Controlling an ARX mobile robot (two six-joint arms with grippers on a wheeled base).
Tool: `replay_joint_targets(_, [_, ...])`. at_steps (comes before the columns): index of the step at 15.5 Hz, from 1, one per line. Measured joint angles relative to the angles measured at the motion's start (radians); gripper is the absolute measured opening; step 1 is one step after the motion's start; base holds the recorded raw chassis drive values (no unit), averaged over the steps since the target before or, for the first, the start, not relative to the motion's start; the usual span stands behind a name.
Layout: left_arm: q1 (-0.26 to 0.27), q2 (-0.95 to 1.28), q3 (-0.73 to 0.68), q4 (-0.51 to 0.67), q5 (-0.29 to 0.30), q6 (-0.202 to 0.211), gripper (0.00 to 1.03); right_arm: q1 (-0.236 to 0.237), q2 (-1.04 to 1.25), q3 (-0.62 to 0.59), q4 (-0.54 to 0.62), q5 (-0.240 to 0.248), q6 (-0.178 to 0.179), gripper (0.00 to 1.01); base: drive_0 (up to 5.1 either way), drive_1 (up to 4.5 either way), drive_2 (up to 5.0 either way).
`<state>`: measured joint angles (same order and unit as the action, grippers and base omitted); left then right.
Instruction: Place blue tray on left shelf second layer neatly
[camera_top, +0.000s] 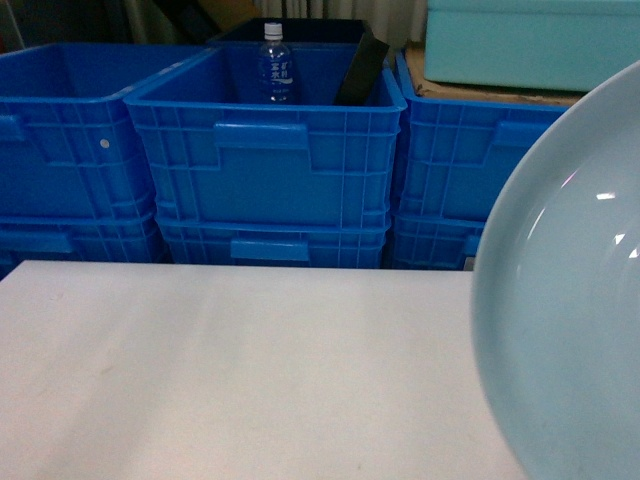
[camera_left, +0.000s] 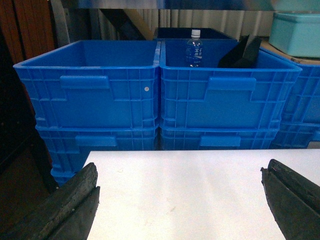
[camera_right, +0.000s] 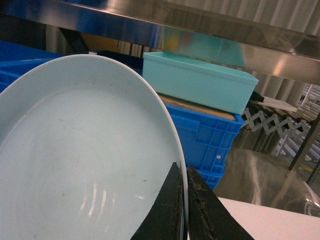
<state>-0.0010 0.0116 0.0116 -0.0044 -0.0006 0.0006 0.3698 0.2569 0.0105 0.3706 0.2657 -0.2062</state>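
1. My right gripper (camera_right: 183, 200) is clenched on the rim of the blue tray (camera_right: 80, 155), with one finger on each side of the rim
2. The tray is held up tilted, at the right above the white table (camera_top: 230, 370)
3. My left gripper (camera_left: 180, 200) is released, the jaws wide apart over the table, with nothing between them
4. Dark blue crates (camera_top: 265, 165) stand stacked behind the table; one contains a water bottle (camera_top: 275, 65)

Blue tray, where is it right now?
The blue tray fills the head view's right edge, pinched at its rim by the right gripper, before the blue crates.
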Motion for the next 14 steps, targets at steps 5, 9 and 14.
replay_joint_targets(5, [0.000, 0.000, 0.000, 0.000, 0.000, 0.000, 0.98, -0.082, 0.025, -0.007, 0.011, -0.035, 0.005, 0.02, 0.0, 0.00, 0.0])
replay_joint_targets(9, [0.000, 0.000, 0.000, 0.000, 0.000, 0.000, 0.98, -0.286, 0.010, -0.016, 0.012, -0.171, 0.006, 0.02, 0.0, 0.00, 0.0])
replay_joint_targets(14, [0.000, 0.000, 0.000, 0.000, 0.000, 0.000, 0.98, -0.229, -0.084, -0.016, -0.080, -0.166, 0.006, 0.02, 0.0, 0.00, 0.0])
